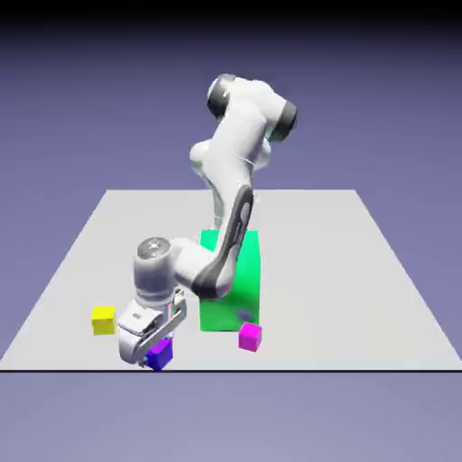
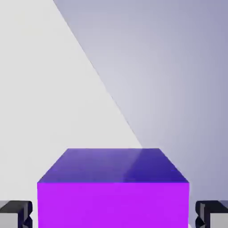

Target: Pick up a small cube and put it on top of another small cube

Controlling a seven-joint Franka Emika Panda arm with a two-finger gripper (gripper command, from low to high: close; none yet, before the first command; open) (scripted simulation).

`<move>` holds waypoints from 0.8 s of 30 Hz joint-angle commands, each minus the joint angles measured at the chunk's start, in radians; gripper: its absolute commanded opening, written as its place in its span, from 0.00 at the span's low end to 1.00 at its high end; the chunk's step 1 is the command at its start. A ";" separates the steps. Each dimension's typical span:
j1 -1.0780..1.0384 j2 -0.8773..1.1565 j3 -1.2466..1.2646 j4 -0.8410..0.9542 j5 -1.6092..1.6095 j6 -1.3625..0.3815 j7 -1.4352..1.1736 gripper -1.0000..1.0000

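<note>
Nearest the exterior camera, close to the front edge of the surface [image 1: 316, 271], we located the purple-violet cube [image 1: 161, 355], the block specified for pickup. We found it partly hidden by the white hand [image 1: 143, 332] of the arm [image 1: 236, 149].

In the hand view, we observed the fingers [image 2: 26, 214] parted, one on each side of the purple-violet cube, at about 7 o'clock and between 4 and 5 o'clock. A narrow gap showed between each fingertip and the adjacent cube face; we therefore recorded the fingers as released, with the cube between them and no contact visible. The cube occupied the 6 o'clock position, its dark upper band and bright violet face parallel to the bottom of the view. The surface edge ran from 11 o'clock toward 5 o'clock, passing behind the cube.

In the exterior view, taking the purple-violet cube as the dial centre, we noted the yellow cube [image 1: 104, 320] at 10 o'clock, on the surface and apart from the other blocks. The tall green block [image 1: 236, 311] stood upright between 1 and 2 o'clock. The magenta-pink cube [image 1: 250, 337] lay toward 3 o'clock, near the green block's lower front corner.
</note>
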 commanded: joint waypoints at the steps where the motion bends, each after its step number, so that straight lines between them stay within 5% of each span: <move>1: 0.029 -0.035 -0.036 -0.010 -0.032 -0.024 0.021 0.00; 4: 0.118 -0.139 -0.145 -0.042 -0.127 -0.100 0.082 0.00; 17: -0.324 -0.438 -0.075 -0.173 -0.504 -0.127 0.521 0.00; 23: -0.441 -0.271 0.064 -0.168 -0.343 0.015 0.411 0.00; 24: -0.441 -0.271 0.064 -0.168 -0.343 0.015 0.411 1.00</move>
